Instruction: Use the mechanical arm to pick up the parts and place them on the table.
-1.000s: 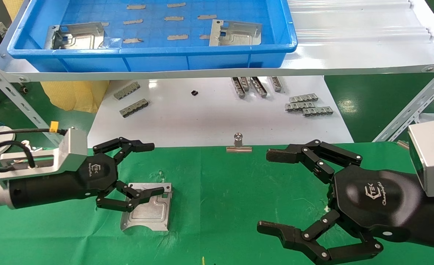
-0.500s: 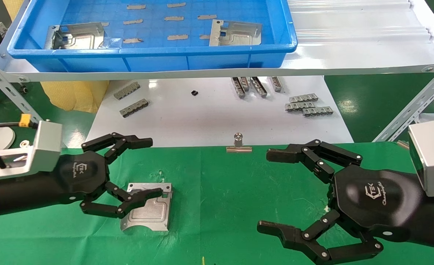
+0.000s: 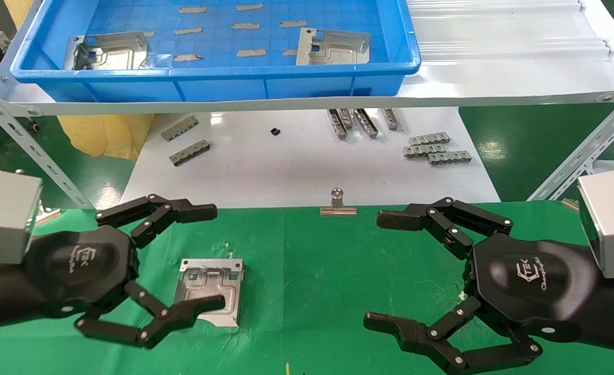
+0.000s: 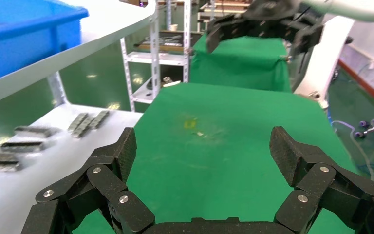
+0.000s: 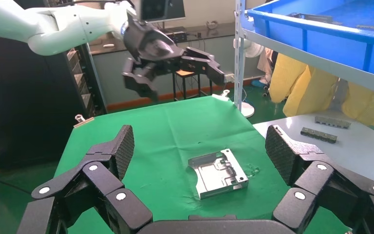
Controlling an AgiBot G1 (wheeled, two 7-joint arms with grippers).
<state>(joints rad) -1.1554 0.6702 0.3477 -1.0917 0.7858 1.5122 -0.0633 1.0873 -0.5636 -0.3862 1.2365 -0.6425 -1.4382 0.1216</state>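
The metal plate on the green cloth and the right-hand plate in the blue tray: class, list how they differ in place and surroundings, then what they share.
1. The plate on the green table lies on low cloth; the right-hand tray plate sits in the raised blue tray.
2. The table plate lies beside the open left gripper, one finger overlapping its near edge in the head view; no gripper is near the tray plate.
3. The tray plate has small grey strips around it; the table plate lies alone.

Shared: silver-grey stamped sheet metal with cutouts and grooves.

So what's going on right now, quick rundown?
Left pincer open, above the table, empty. One part flat on the cloth. Right pincer open, idle. Two parts in the tray.
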